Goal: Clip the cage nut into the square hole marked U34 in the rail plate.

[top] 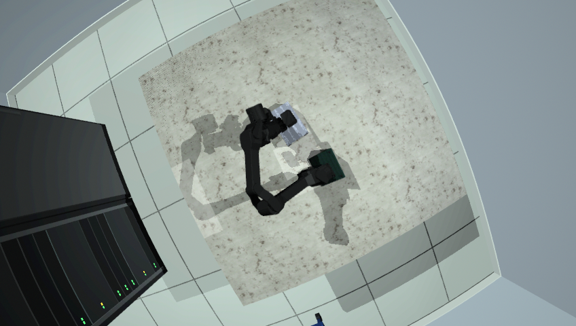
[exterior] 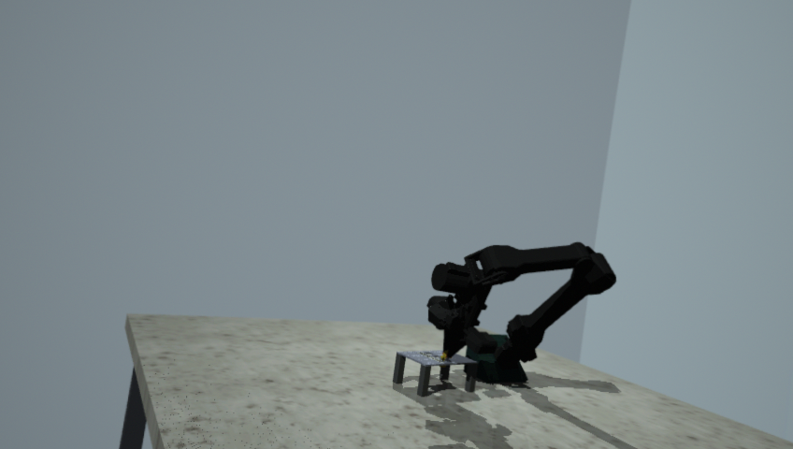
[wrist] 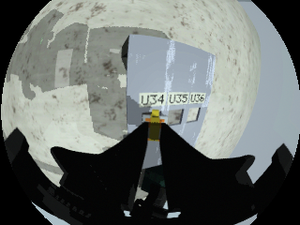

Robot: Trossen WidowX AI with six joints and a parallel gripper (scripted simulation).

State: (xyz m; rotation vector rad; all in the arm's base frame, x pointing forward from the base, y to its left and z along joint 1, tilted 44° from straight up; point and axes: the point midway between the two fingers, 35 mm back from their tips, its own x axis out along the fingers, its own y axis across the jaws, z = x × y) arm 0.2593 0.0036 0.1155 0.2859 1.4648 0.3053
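While the jaws stand nearly closed, the nut [exterior: 444, 355] [wrist: 155, 132] is caught between the fingertips of the gripper [top: 285, 127] [exterior: 446, 355] [wrist: 154, 127]. It is yellow, with orange showing at either side, and it sits at the U34 hole [wrist: 145, 116], partly covering it in the wrist view. Whether its wings pass through the hole, or its flanges touch the plate [top: 299, 128] [exterior: 458, 360] [wrist: 150, 66], I cannot tell.

The U34 label [wrist: 152, 99] is beside that hole; the U35 hole [wrist: 175, 116] and U36 hole [wrist: 192, 114] follow in the same row, each with its own label. The plate lies level on short dark legs [exterior: 423, 380], above the speckled table [top: 363, 100] [exterior: 250, 361] [wrist: 37, 112].

The black arm [top: 252, 169] [exterior: 551, 255] bends up from its dark green base [top: 337, 163] [exterior: 511, 373], which stands near the plate, and its gripper points down at the plate. In the top view the arm's end hides the nut. A dark rack [top: 52, 161] with small green and yellow lights stands beside the table.
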